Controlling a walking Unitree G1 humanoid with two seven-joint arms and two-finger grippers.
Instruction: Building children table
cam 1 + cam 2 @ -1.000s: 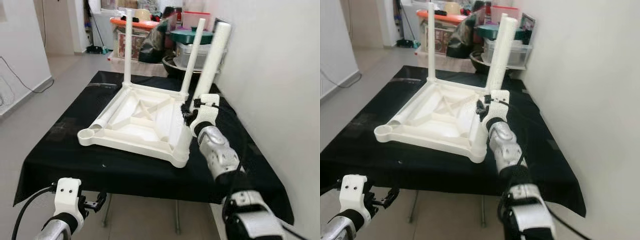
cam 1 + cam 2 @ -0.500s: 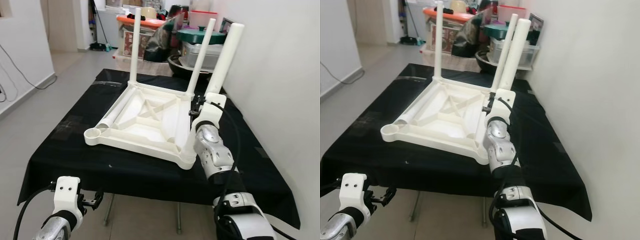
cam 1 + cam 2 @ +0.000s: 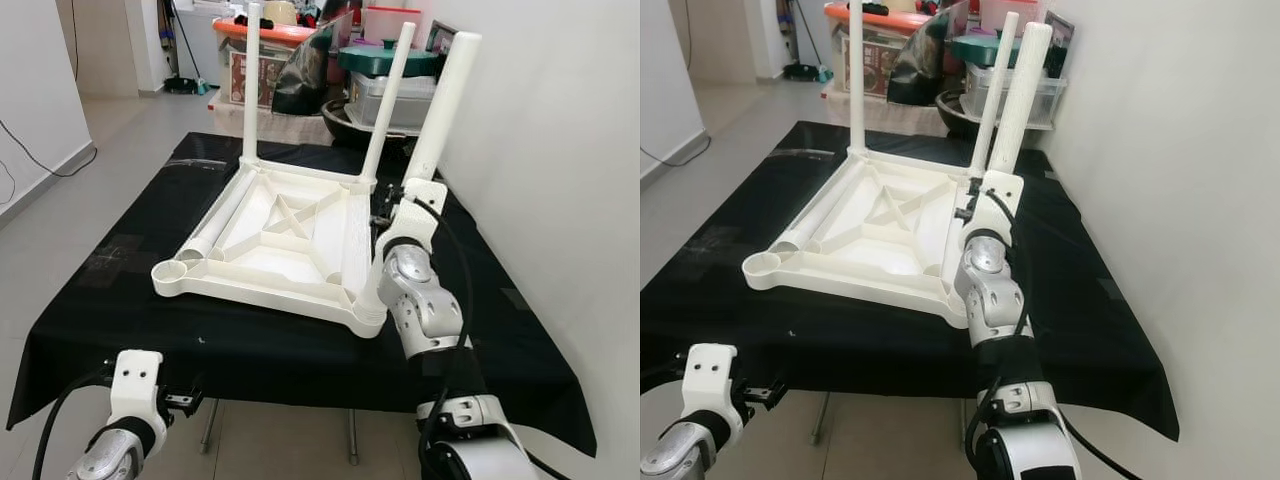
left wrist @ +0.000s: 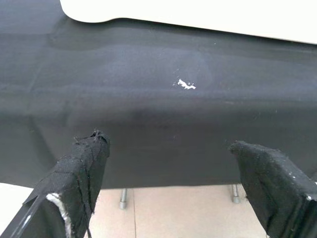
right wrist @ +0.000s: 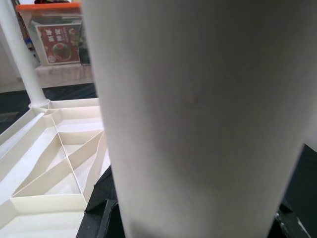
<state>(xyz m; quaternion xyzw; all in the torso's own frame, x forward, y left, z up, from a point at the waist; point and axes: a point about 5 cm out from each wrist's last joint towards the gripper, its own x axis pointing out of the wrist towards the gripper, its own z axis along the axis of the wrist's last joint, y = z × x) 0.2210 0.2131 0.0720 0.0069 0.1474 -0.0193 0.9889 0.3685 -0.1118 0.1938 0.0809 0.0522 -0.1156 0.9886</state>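
Soft, even daylight fills the room, brightest on the right-hand wall (image 3: 560, 150). The black cloth (image 3: 120, 300) shows faint sheen. Up close, the white leg (image 5: 198, 114) looks blurred, perhaps out of focus.

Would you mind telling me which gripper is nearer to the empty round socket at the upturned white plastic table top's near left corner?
Left. The left gripper hangs below the black-draped table's front edge, under that empty round socket. The right gripper grips a white tubular leg at the top's right side.

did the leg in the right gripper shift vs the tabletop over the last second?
Yes, slightly. The whole view shifted, so the camera moved. The held leg sits by the white tabletop right edge, in the right gripper, a little further right than before.
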